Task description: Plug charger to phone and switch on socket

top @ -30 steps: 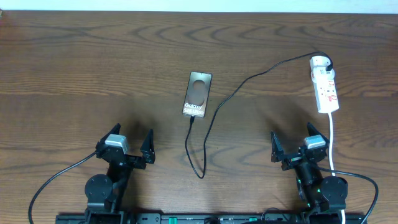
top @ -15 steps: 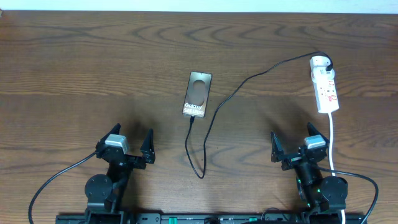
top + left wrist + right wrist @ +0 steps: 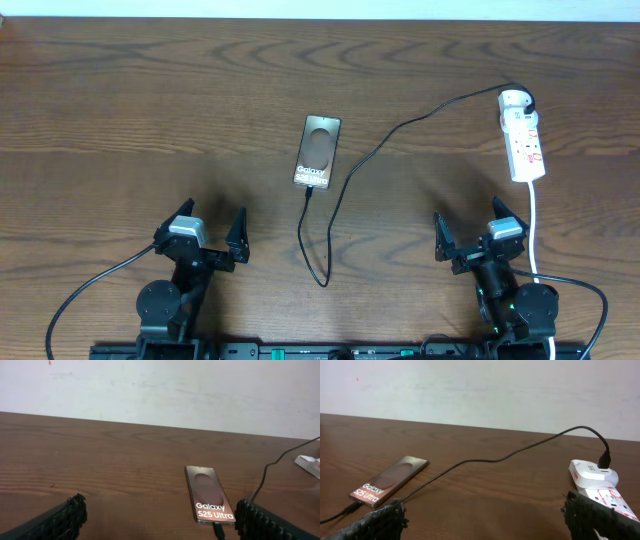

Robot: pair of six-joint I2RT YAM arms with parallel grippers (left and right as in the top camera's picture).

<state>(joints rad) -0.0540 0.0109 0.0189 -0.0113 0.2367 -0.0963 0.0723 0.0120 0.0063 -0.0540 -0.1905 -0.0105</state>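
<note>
With the left pincer (image 3: 212,212) and right pincer (image 3: 468,212) apart and empty, the charger (image 3: 323,283) tip at the phone's (image 3: 318,150) 6 o'clock edge probably needed a straight, steadied push.

the phone (image 3: 210,494) face reads "galaxy s25 ultra" in white.

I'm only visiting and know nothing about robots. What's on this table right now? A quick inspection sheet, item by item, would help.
Surface: dark wooden table.
Job's things: phone face up, mid-table; socket at the far right, switch state unreadable.
Clutter: nothing seen.
Grippers: left gripper and right gripper both open, empty, near the front edge.
Cables: charger runs from the socket, loops, and its tip meets the phone's near end; white cord trails toward the robot.
Surroundings: pale wall.
</note>
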